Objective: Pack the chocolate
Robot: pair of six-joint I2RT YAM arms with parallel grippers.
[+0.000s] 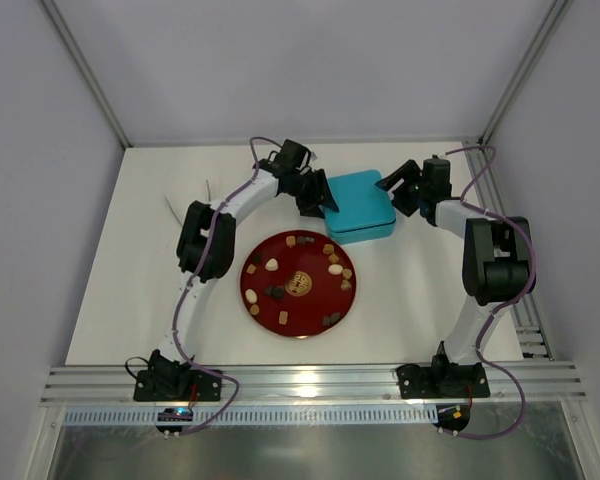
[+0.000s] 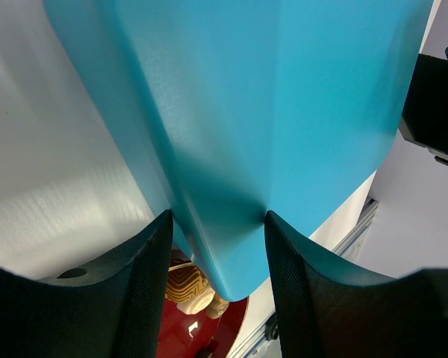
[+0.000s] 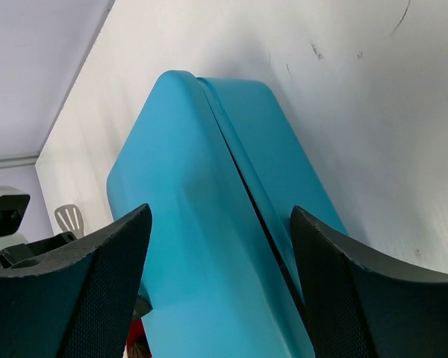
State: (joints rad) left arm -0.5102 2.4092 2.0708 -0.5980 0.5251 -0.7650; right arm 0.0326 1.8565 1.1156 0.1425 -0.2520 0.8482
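Top view: red plate [image 1: 248, 292] is sitting at centre, carrying the scattered chocolate [image 1: 332, 268]. Teal box [image 1: 360, 205] is lying just upper right of it, lid on, contents hidden. Left gripper [image 1: 318, 203] is meeting the box's left corner and right gripper [image 1: 398, 192] is at its right end.

Left wrist: left gripper [image 2: 218, 220] is straddling a box [image 2: 269, 112] corner. Cannot tell whether it is clamping or loose. Plate [image 2: 172, 337] and a cream chocolate [image 2: 200, 301] are showing at the bottom.

Right wrist: right gripper [image 3: 220, 212] is standing spread wide, gripping nothing, with the box's edge lying between its fingers.
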